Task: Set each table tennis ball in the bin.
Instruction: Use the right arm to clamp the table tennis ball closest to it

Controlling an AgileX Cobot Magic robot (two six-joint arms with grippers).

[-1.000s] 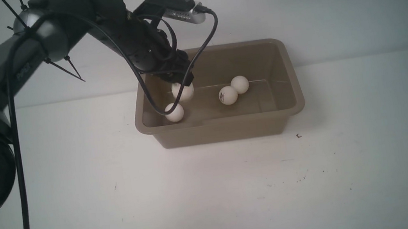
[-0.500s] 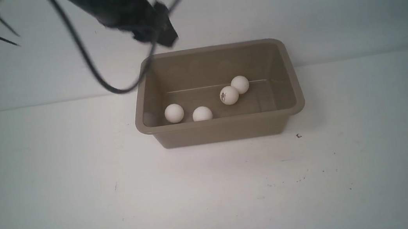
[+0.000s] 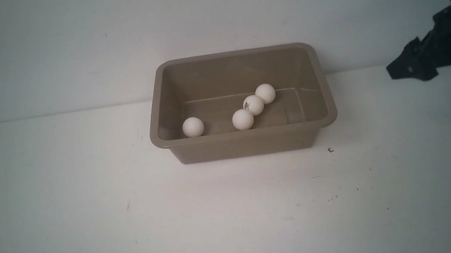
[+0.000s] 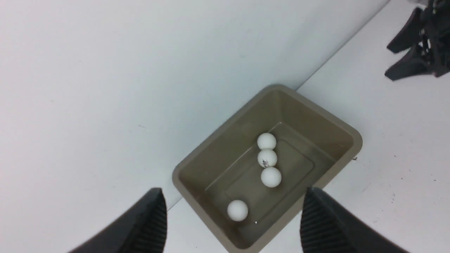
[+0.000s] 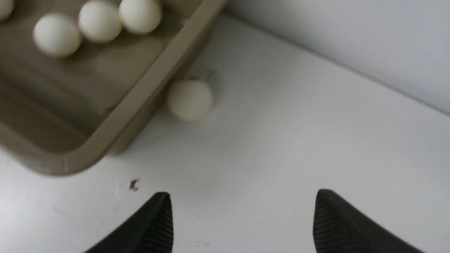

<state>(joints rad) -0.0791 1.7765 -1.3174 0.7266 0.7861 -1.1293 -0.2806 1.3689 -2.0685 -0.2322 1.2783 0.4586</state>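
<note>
Balls, four, in bin (image 3: 245, 145): lone ball (image 3: 193, 127), row of three (image 3: 243, 120) touching. Fifth ball (image 5: 190, 99) outside, beside bin's right end. Left gripper (image 4: 233, 214), right gripper (image 5: 242, 218): both jaws wide apart, holding nothing.

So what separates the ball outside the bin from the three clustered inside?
The bin's right side, rim and wall, as the right wrist view shows.
</note>
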